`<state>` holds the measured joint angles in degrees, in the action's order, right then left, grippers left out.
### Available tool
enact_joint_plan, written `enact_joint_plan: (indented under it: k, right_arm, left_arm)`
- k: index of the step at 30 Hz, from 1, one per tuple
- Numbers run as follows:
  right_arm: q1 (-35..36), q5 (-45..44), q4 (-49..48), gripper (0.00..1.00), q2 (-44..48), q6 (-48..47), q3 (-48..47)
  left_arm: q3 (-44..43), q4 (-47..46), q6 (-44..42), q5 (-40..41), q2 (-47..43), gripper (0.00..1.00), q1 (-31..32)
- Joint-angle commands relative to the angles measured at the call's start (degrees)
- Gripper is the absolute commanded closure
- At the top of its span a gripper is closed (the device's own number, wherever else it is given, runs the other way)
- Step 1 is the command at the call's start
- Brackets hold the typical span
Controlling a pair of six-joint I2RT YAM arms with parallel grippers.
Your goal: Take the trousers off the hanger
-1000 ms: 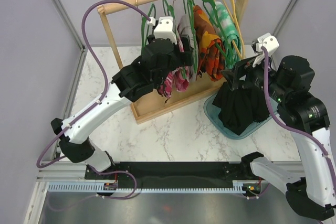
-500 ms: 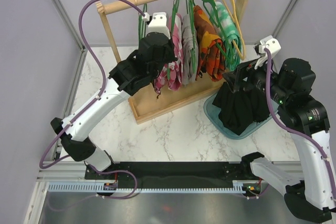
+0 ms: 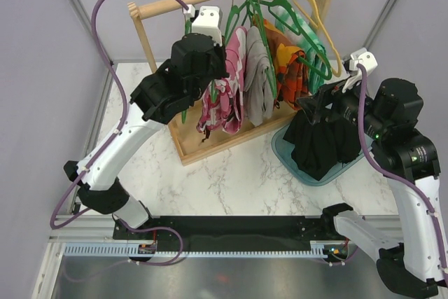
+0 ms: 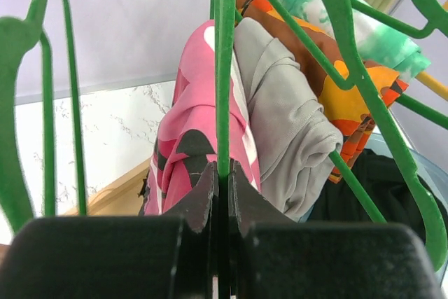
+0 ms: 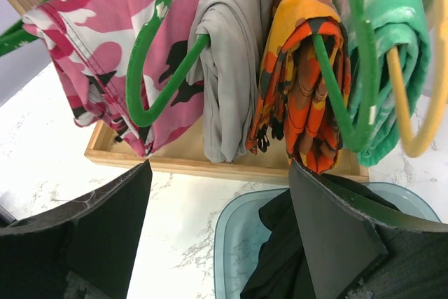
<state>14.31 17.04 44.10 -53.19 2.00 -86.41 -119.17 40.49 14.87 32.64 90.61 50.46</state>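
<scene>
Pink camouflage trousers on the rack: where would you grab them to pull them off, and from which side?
Probably the free-hanging lower end of the pink camouflage trousers, from the near side: they drape over a green hanger bar, and the grey trousers crowd their right.

The left fingers (image 4: 201, 195), spread wide a second ago, have clamped shut on the upright bar of a green hanger (image 4: 225, 68). The left arm (image 3: 122, 146) has risen closer to the wooden rail (image 3: 161, 5). Below the rail, the pink camouflage trousers (image 3: 222, 99) and grey trousers (image 3: 257, 78) have swung out, their hangers now tilted.
</scene>
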Motion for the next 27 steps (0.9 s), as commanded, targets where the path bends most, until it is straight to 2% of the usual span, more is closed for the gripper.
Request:
enact_joint_plan:
  k: [1, 14, 27]
  right_arm:
    - [-0.68, 1.95, -2.08, 0.13, 0.80, 1.34, 0.72]
    - [-1.91, 4.67, -2.88, 0.13, 0.89, 2.39, 2.12]
    - [-2.62, 6.86, -3.40, 0.13, 1.24, 2.22, 3.62]
  left_arm:
    - [-5.98, -11.66, -3.01, 0.23, -2.80, 0.98, 0.08]
    - [-1.77, -12.63, -3.27, 1.02, -7.81, 0.98, -0.01]
    - [6.49, -14.39, -2.75, 1.46, -14.40, 0.98, -0.01]
